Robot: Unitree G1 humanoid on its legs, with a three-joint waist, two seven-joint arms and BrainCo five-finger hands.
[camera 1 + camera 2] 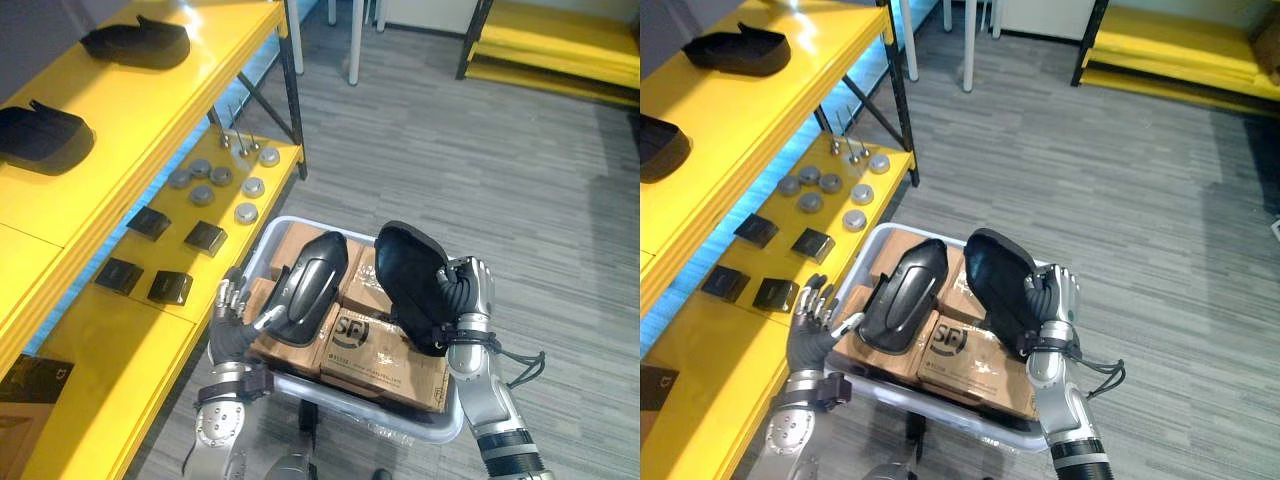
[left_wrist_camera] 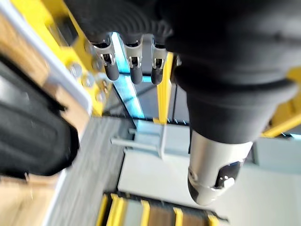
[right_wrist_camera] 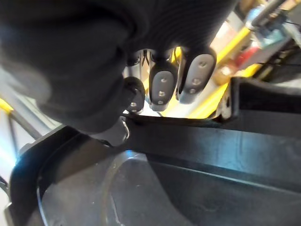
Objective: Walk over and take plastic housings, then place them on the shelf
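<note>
On the smooth yellow shelf point(image 1: 150, 110), a near shelved housing point(image 1: 42, 135) and a far shelved housing point(image 1: 135, 45), both glossy black shells, are seen well apart; on the tier below, round grey discs point(image 1: 202, 195) and black square blocks point(image 1: 205, 238) are laid out. The left hand point(image 1: 238, 322) is seen at the white bin point(image 1: 262, 243). Its fingers point(image 2: 135, 68) are shown straight by its wrist view, with nothing gripped and the thumb by the flat housing point(image 1: 312, 285), which is laid domed side up on cardboard boxes point(image 1: 385, 355). The upright housing point(image 1: 410, 280) is clasped by the right hand point(image 1: 468, 295); its smooth hollow inside is revealed in the right wrist view, fingertips point(image 3: 161, 89) hooked over the rim
</note>
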